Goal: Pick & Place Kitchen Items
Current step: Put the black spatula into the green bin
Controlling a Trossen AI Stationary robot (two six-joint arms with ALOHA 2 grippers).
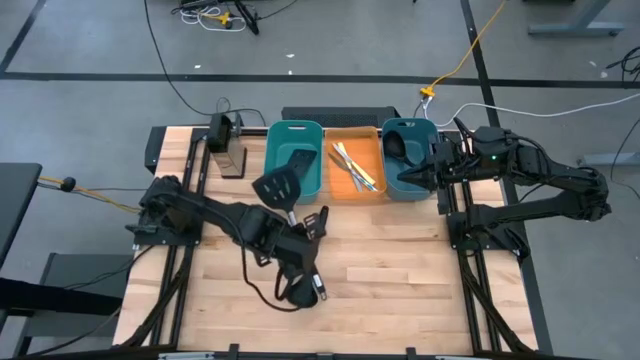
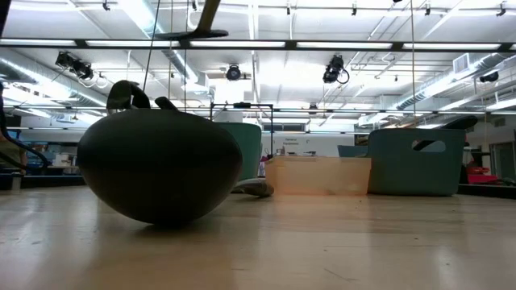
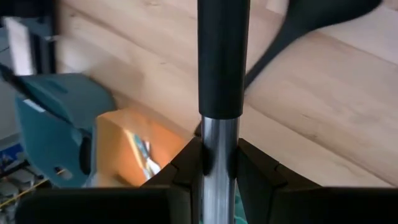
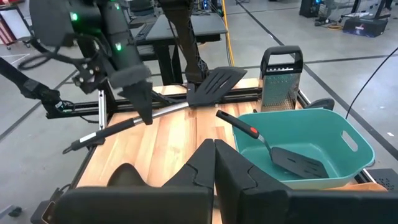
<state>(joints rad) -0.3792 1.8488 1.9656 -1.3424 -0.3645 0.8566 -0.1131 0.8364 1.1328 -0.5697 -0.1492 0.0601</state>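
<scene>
Kitchen items on and above the wooden table

A black slotted spatula [image 1: 277,187] with a steel-and-black handle is held off the table, tilted, its blade near the left teal bin. A second slotted spatula [image 1: 300,162] leans inside that bin, handle on the rim. A black ladle [image 1: 297,293] rests on the wood, bowl down. Yellow, white and teal sticks [image 1: 352,165] lie crossed in the orange bin.

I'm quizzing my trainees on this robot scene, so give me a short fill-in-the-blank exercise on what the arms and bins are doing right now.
1. The left gripper is shut on the handle of a black ____.
2. The thin sticks lie in the ____ bin.
3. The right gripper hangs over a ____ bin, fingers shut.
4. A ladle rests on the ____.

Missing words: spatula; orange; teal; table
</scene>
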